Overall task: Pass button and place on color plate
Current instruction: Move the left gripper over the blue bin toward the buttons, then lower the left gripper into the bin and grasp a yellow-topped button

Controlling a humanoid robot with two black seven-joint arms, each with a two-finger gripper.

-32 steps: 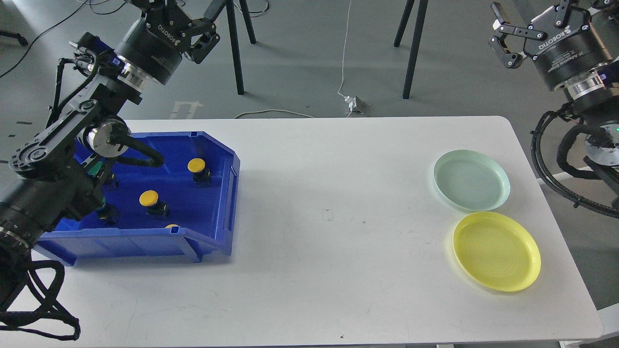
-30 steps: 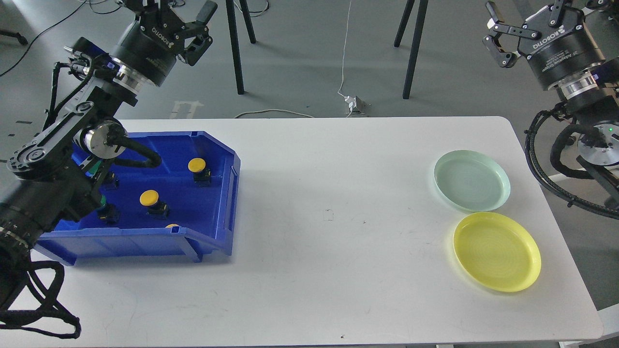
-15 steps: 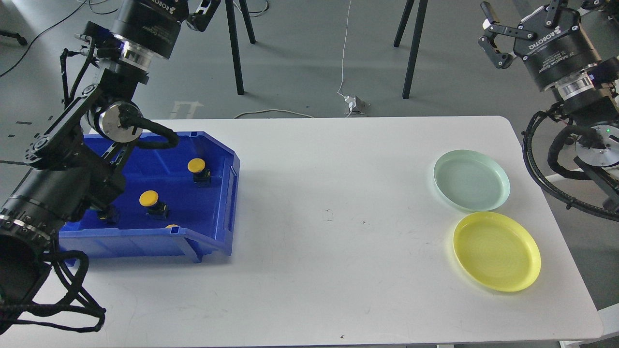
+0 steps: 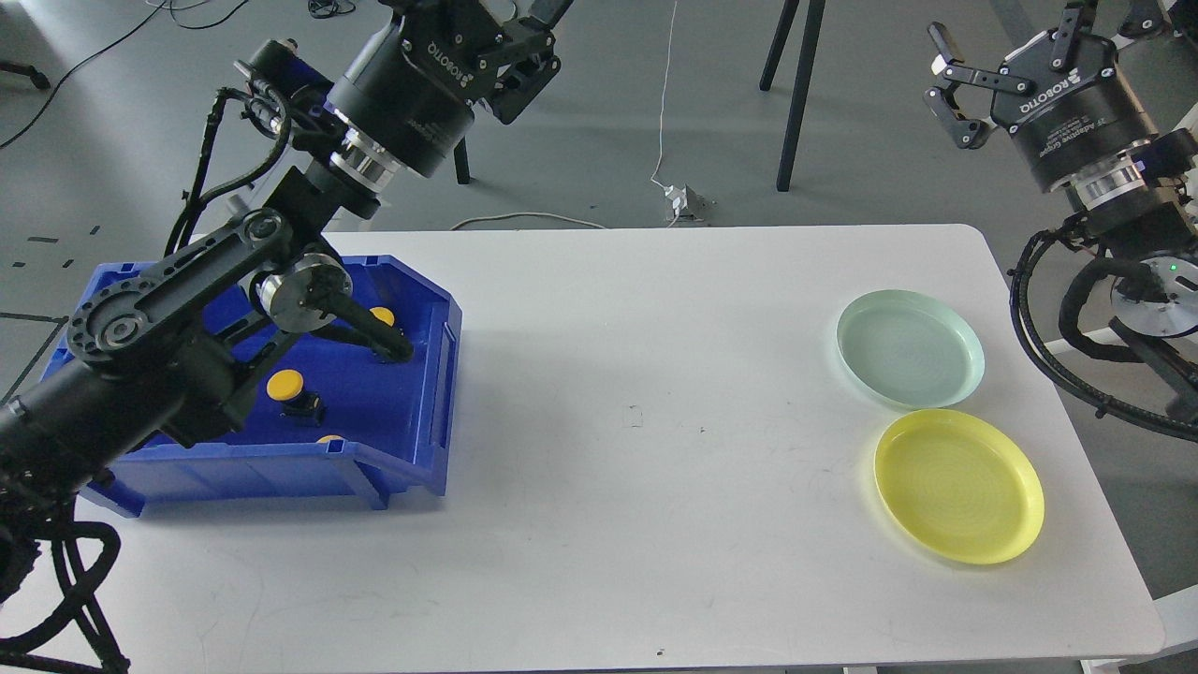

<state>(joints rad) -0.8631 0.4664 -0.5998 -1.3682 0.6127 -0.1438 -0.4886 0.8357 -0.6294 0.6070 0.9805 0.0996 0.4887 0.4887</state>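
Both arms are black, wrapped in looping black cables. Behind each set of jaws sits a cylindrical body lettered ROBOTIQ in white, then a silver ring and metal joint discs.

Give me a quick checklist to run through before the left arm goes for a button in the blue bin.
1. Left claw empty: cannot tell, its tips leave the frame.
2. Right claw open and empty: ok.
3. Yellow button in the blue bin unobstructed: ok.
4. Second yellow button reachable: not ok, arm linkage covers it.
5. Yellow plate empty: ok.
6. Green plate empty: ok.
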